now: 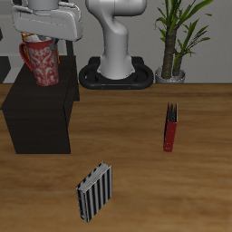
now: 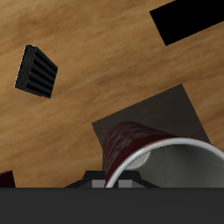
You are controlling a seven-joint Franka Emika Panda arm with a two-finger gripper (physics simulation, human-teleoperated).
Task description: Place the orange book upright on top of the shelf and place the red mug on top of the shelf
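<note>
The red mug (image 1: 40,63) hangs slightly tilted from my gripper (image 1: 42,40), which is shut on its rim. It is over the front part of the shelf (image 1: 36,122), a low black cabinet, with its base just at or above the flat top; I cannot tell if it touches. The wrist view looks down along the mug (image 2: 136,144) to the shelf top (image 2: 166,109) below it. A thin orange strip (image 1: 33,38) shows behind the mug's rim, under the gripper. I cannot tell whether it is the orange book.
A dark red book (image 1: 169,127) stands upright on the table away from the shelf. A black-and-white striped book (image 1: 93,192) (image 2: 38,72) stands near the front edge. A potted plant (image 1: 177,41) is at the back beside the robot base (image 1: 118,63).
</note>
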